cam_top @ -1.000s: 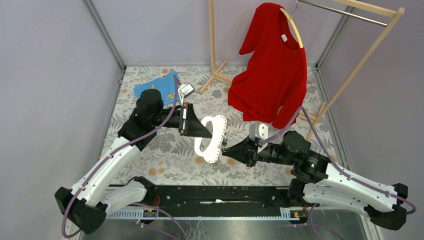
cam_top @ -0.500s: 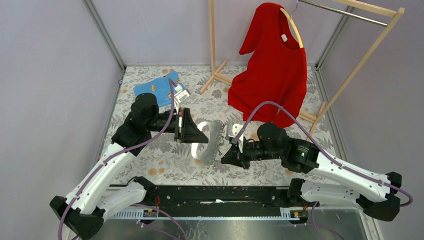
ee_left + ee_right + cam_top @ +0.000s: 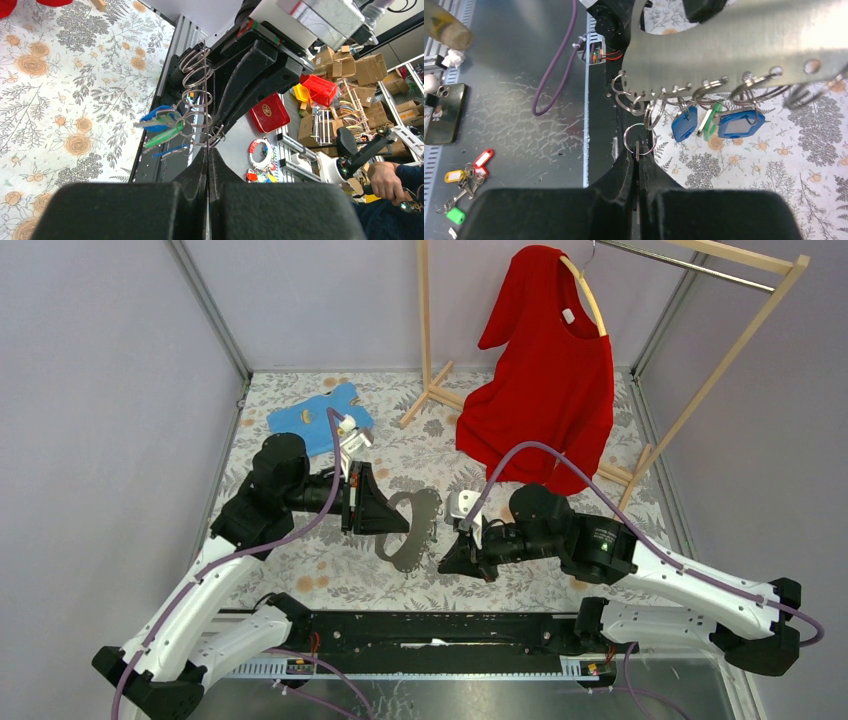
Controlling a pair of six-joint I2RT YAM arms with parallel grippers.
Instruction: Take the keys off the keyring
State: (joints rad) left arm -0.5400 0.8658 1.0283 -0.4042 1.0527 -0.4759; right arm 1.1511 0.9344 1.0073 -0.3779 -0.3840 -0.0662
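The keyring is a flat metal plate (image 3: 412, 530) with small split rings along one edge. My left gripper (image 3: 398, 524) is shut on it and holds it above the table. In the left wrist view the plate (image 3: 205, 100) shows edge-on beyond the gripper (image 3: 207, 150), with blue (image 3: 157, 116) and green (image 3: 162, 137) keys hanging left. In the right wrist view the plate (image 3: 734, 45) spans the top, with blue tags (image 3: 684, 125) and a green key (image 3: 710, 125) hanging. My right gripper (image 3: 637, 155) is shut on a thin silvery key (image 3: 637, 149) still on a ring (image 3: 639, 137). It sits at the plate's lower edge (image 3: 443, 562).
A red shirt (image 3: 545, 370) hangs on a wooden rack (image 3: 700, 390) at the back right. A blue cloth (image 3: 312, 418) lies at the back left. The black rail (image 3: 430, 632) runs along the near edge. A phone (image 3: 444, 112) and tagged keys (image 3: 466, 175) lie below the table.
Both grippers have moved nearer the front edge. The plate has turned. The right arm has stayed close to the plate's lower edge.
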